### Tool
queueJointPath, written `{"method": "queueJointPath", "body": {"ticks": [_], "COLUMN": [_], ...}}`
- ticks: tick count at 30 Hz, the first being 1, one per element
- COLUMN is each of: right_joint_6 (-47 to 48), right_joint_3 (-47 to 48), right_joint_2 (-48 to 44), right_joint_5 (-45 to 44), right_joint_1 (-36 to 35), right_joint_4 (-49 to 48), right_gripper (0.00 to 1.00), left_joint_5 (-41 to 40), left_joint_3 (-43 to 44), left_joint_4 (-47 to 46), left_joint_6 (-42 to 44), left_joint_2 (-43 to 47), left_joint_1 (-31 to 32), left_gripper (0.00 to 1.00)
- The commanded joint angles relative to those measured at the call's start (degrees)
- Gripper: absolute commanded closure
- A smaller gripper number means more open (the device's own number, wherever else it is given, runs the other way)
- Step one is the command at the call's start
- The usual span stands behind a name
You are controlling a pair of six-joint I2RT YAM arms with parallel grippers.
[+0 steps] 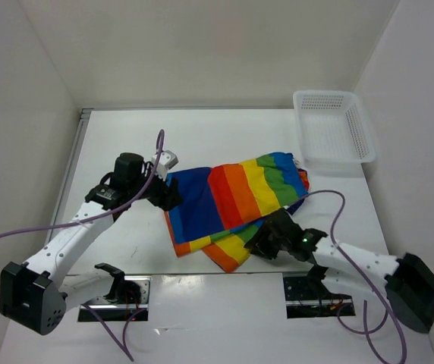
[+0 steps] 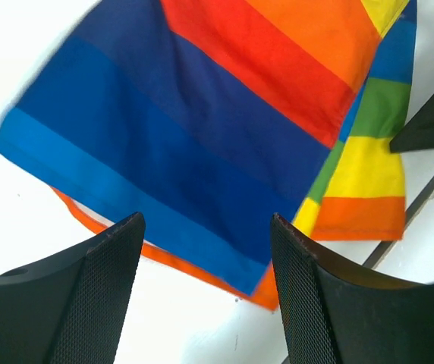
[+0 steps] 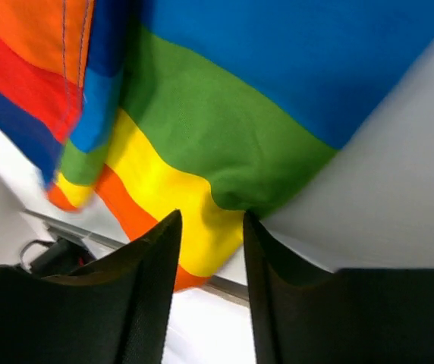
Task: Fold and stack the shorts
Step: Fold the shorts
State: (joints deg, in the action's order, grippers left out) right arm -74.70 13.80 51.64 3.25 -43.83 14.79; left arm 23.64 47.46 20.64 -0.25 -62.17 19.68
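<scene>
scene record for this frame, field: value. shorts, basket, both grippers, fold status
shorts: one rainbow-striped pair, rumpled and partly doubled over, mid-table
table: white
basket: white mesh, far right corner, close to the shorts' far end
left gripper: open, over the shorts' blue hem, holding nothing
right gripper: jaws narrowly apart at the green-yellow edge; no grip visible
fold status: not yet a neat fold
</scene>
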Motion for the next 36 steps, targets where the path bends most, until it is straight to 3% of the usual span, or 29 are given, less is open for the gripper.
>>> {"method": "queueJointPath", "body": {"ticks": [1, 2, 4, 5, 7, 10, 12, 13, 16, 18, 20, 23, 24, 25, 27, 28, 29, 30, 32, 34, 36], "right_joint_6": [-0.1, 0.6, 1.1, 2.3, 1.8, 1.3, 5.5, 7.1, 12.9, 13.5, 13.5, 9.4, 8.3, 7.6, 6.7, 6.7, 6.0, 6.0, 5.4, 5.4, 6.7], "right_joint_3": [7.0, 13.5, 21.4, 28.2, 32.8, 32.9, 36.0, 37.3, 39.4, 40.0, 40.6, 36.6, 35.3, 32.6, 30.4, 28.6, 28.0, 27.4, 26.8, 26.8, 27.4], "right_joint_2": [13.3, 22.9, 32.7, 40.4, 44.9, 43.3, 42.1, 42.1, 38.2, 35.5, 29.9, 18.6, 15.5, 9.2, 3.7, 1.8, 0.1, 0.0, 0.0, 1.6, 2.2], "right_joint_5": [-5.8, -6.6, -9.6, -10.3, -12.5, -14.6, -18.0, -18.9, -20.3, -21.6, -25.5, -30.9, -30.9, -31.5, -32.2, -32.2, -32.2, -32.2, -32.2, -33.7, -35.6], "right_joint_1": [-7.3, -9.5, -15.6, -17.1, -18.7, -18.7, -18.7, -18.7, -19.2, -20.2, -20.9, -20.9, -20.9, -19.9, -19.3, -19.3, -19.3, -19.3, -19.3, -19.3, -19.3], "right_joint_4": [-6.8, -7.3, -5.6, -5.6, -5.4, -11.0, -7.6, -6.6, -4.2, -1.6, 3.6, 9.7, 11.0, 11.9, 14.2, 14.2, 15.9, 15.9, 16.5, 16.5, 18.1], "right_gripper": [0.63, 0.68, 0.81, 0.83, 0.84, 0.84, 0.75, 0.58, 0.24, 0.22, 0.22, 0.44, 0.58, 0.66, 0.78, 0.78, 0.74, 0.53, 0.28, 0.10, 0.04], "left_joint_5": [-0.6, -0.6, -0.6, -0.6, -0.6, -1.1, -1.1, -0.5, -1.3, -3.8, -6.7, -8.1, -8.6, -8.6, -9.5, -9.5, -9.0, -9.0, -8.2, -8.2, -8.2], "left_joint_3": [1.6, 1.6, 3.4, 4.1, 5.7, 7.7, 7.2, 6.5, 3.2, 1.9, 0.1, -1.8, -2.6, -3.2, -4.9, -7.2, -8.4, -9.5, -10.9, -10.9, -10.3], "left_joint_4": [-0.5, 0.1, 1.3, 1.9, 4.2, 6.6, 7.2, 6.7, 4.6, 4.0, 4.0, 3.4, 3.4, 3.9, 3.3, 2.5, 0.6, -0.5, -3.2, -4.0, -4.0], "left_joint_6": [0.3, 0.3, 0.3, 0.3, 0.3, 0.3, 0.3, 0.3, 0.3, 0.3, 0.3, 0.3, 0.3, 0.3, 0.3, 0.3, 0.3, 0.3, 0.3, 0.3, 0.3], "left_joint_2": [-0.2, -0.2, -0.2, -0.2, -0.2, 2.4, 3.5, 4.2, 3.7, 2.9, 2.1, 1.1, 1.1, 1.1, 1.7, 1.7, 1.7, 1.2, -1.4, -4.1, -7.8], "left_joint_1": [-0.6, -1.3, -2.0, -2.9, -4.6, -7.4, -9.2, -9.2, -10.7, -10.7, -11.9, -13.2, -13.2, -13.2, -14.4, -14.4, -14.4, -14.4, -14.4, -14.4, -14.9], "left_gripper": [0.26, 0.26, 0.26, 0.26, 0.26, 0.26, 0.26, 0.26, 0.26, 0.26, 0.35, 0.50, 0.61, 0.65, 0.67, 0.60, 0.46, 0.33, 0.11, 0.09, 0.09]}}
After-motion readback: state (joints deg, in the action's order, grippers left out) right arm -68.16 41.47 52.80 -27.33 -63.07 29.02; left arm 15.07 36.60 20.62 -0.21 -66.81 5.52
